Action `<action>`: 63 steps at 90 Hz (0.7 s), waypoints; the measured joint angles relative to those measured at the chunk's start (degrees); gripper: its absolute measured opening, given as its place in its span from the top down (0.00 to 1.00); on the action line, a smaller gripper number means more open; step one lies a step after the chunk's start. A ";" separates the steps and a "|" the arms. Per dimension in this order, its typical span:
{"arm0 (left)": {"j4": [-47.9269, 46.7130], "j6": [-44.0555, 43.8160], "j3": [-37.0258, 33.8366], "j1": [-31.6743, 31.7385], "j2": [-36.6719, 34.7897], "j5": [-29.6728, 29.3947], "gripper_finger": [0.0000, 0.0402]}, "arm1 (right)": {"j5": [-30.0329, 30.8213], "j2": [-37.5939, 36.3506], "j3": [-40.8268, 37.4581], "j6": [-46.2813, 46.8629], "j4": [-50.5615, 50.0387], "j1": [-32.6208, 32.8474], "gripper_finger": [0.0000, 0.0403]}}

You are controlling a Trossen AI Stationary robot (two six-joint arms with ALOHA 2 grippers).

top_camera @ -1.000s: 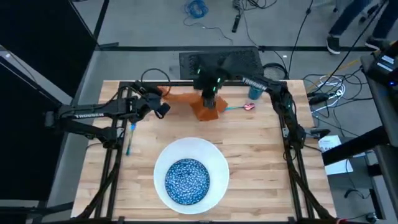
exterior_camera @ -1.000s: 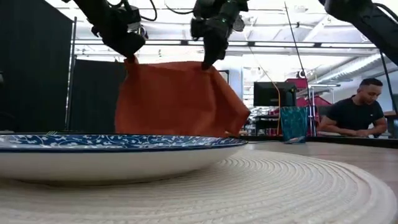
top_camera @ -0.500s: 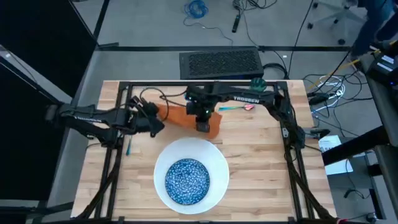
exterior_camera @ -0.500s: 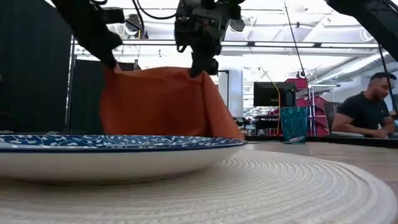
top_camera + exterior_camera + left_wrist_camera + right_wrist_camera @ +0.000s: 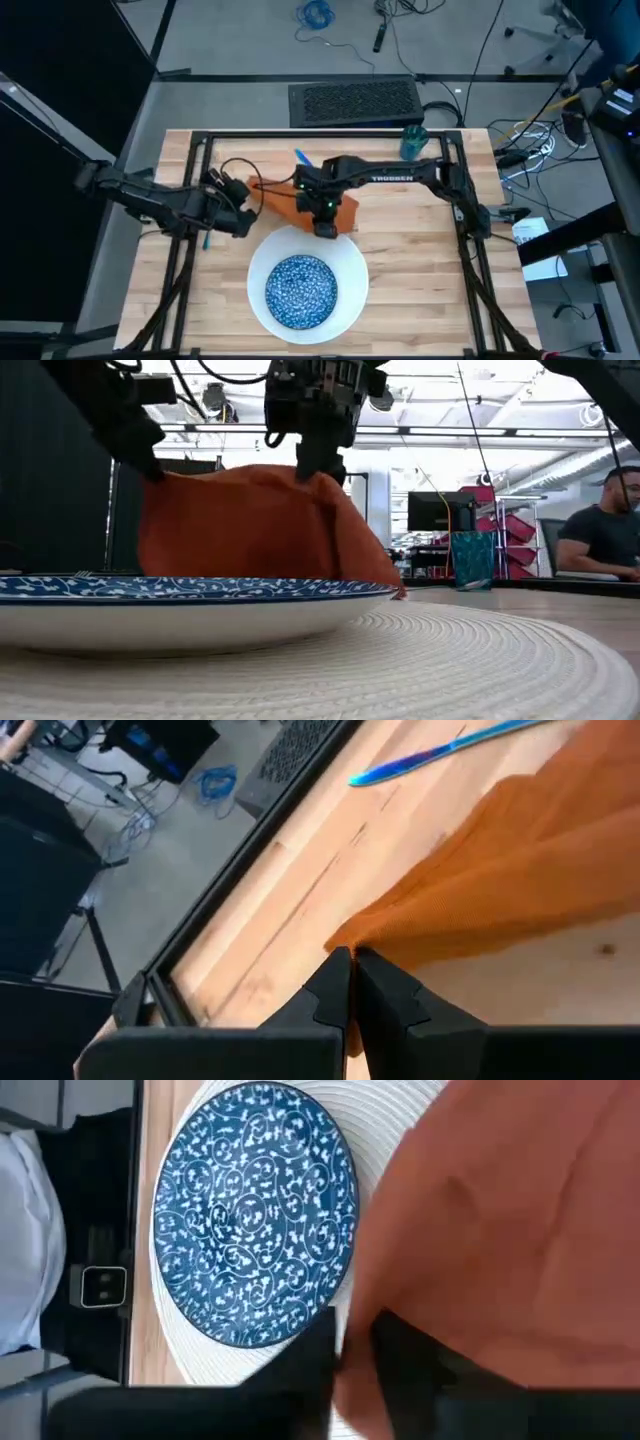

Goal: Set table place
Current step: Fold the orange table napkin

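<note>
Napkin-placing step: holding orange napkin aloft between left end effector and right end effector, both clamped on its corners, beside the blue plate. Next: lowering flat onto surface, then releasing.

Held napkin probably blocks passage behind plate
</note>
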 joint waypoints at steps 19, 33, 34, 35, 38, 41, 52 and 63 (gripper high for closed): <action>-2.66 0.02 0.00 -0.81 0.00 2.49 1.00 | -0.46 0.00 0.00 1.31 -0.22 -0.02 0.45; -7.98 -2.86 0.00 -1.37 -0.02 4.29 1.00 | 0.99 -0.38 2.65 -1.71 -5.96 -1.70 0.30; -8.65 -2.93 0.00 -1.34 -0.02 4.71 1.00 | 1.39 -0.46 2.86 -1.93 -6.36 -1.92 0.29; -9.34 -2.97 0.00 -1.30 -0.02 5.16 1.00 | 1.87 -0.50 3.08 -2.14 -6.92 -2.18 0.29; -10.99 -3.13 0.00 -1.11 -0.02 6.73 0.99 | 3.37 -0.61 3.43 -2.89 -8.54 -2.95 0.27; -12.42 -3.76 0.00 -0.90 -0.04 8.33 0.98 | 4.88 -0.63 3.50 -3.54 -10.03 -3.79 0.26; -16.22 -6.31 -0.03 -0.44 -0.04 14.14 0.91 | 6.13 -0.44 3.04 -4.82 -14.68 -7.26 0.25; -16.67 -7.40 -0.03 -0.44 -0.04 19.44 0.81 | 6.23 -0.42 1.85 -6.05 -15.71 -10.81 0.25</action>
